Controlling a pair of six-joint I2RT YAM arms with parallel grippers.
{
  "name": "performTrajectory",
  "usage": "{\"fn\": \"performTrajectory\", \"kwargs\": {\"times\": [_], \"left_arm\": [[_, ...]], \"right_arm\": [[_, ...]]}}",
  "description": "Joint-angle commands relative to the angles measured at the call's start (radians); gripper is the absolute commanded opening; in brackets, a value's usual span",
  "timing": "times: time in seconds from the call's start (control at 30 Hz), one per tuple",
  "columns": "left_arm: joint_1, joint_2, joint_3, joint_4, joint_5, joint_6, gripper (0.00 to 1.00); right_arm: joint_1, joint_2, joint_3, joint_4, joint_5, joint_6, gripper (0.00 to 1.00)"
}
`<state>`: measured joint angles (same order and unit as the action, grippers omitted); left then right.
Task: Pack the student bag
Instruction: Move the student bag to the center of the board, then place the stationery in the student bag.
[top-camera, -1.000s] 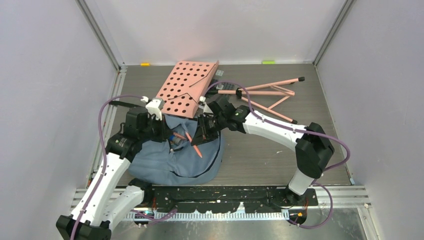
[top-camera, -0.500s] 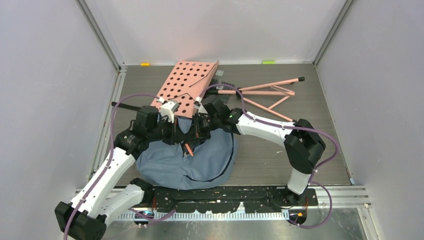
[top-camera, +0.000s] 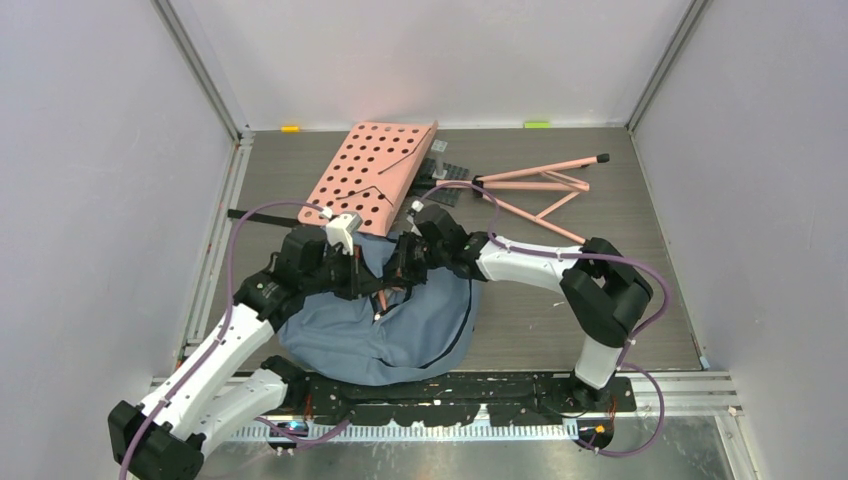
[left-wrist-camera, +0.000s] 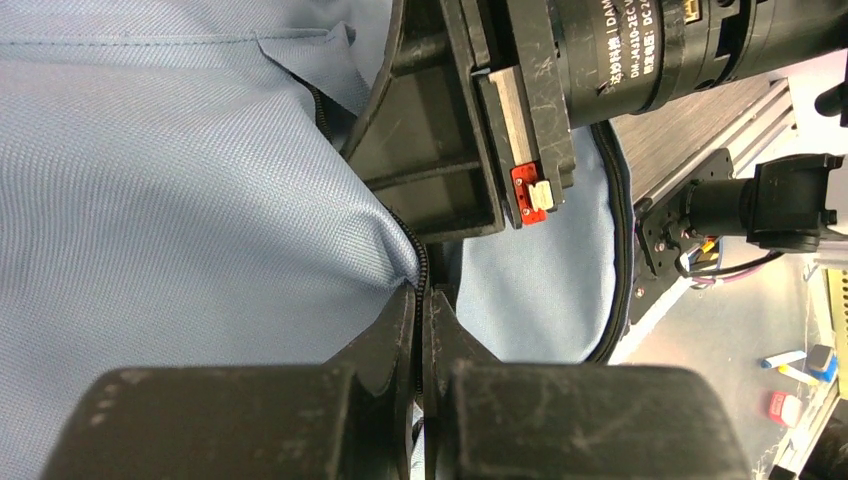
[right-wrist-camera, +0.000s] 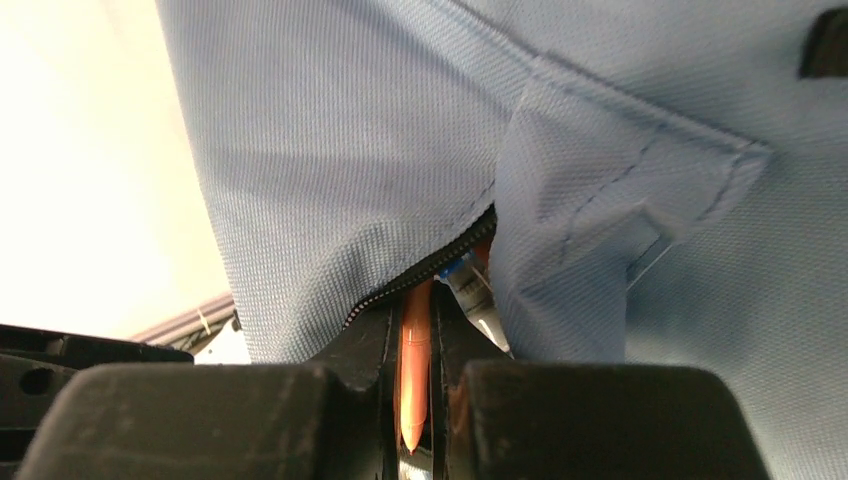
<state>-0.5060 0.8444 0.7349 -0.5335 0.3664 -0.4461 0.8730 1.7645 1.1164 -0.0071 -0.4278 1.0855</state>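
The blue-grey student bag (top-camera: 380, 335) lies at the near middle of the table, its black zipper edge lifted. My left gripper (top-camera: 368, 282) is shut on that zipper edge (left-wrist-camera: 424, 262), pinching fabric and zipper teeth between its fingertips (left-wrist-camera: 420, 295). My right gripper (top-camera: 396, 272) faces it from the right, shut on an orange pen (right-wrist-camera: 415, 370). The pen's upper end goes under the zipper edge into the bag (right-wrist-camera: 350, 150). A clear pen with a blue part (right-wrist-camera: 470, 285) shows in the opening beside it. From above, the orange pen (top-camera: 381, 301) sticks out below the two grippers.
A pink perforated board (top-camera: 375, 175) leans behind the bag, touching both wrists' area. A pink folding stand (top-camera: 540, 190) lies at the back right. A black strap (top-camera: 250, 213) runs left from the bag. The right arm's body (left-wrist-camera: 600, 50) is close above the left gripper.
Both grippers have moved slightly right and closer together over the bag. The bag has bunched up and shifted right. The orange pen shows shorter now, more of it inside the opening.
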Motion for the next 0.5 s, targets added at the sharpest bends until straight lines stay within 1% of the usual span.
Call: {"fn": "performTrajectory", "kwargs": {"times": [0.0, 0.13, 0.27, 0.47], "left_arm": [[-0.027, -0.027, -0.013, 0.058, 0.040, -0.063, 0.00], [-0.033, -0.022, -0.017, 0.061, 0.025, -0.065, 0.00], [-0.037, -0.018, -0.015, 0.061, 0.006, -0.074, 0.00], [-0.038, -0.040, -0.024, 0.075, -0.068, -0.079, 0.00]], "right_arm": [[-0.006, -0.062, -0.020, 0.139, 0.127, 0.069, 0.01], [-0.005, -0.047, -0.024, 0.201, 0.172, 0.112, 0.01], [0.002, -0.026, -0.006, 0.222, 0.207, 0.116, 0.01], [0.042, -0.025, 0.022, 0.174, 0.275, 0.064, 0.01]]}}
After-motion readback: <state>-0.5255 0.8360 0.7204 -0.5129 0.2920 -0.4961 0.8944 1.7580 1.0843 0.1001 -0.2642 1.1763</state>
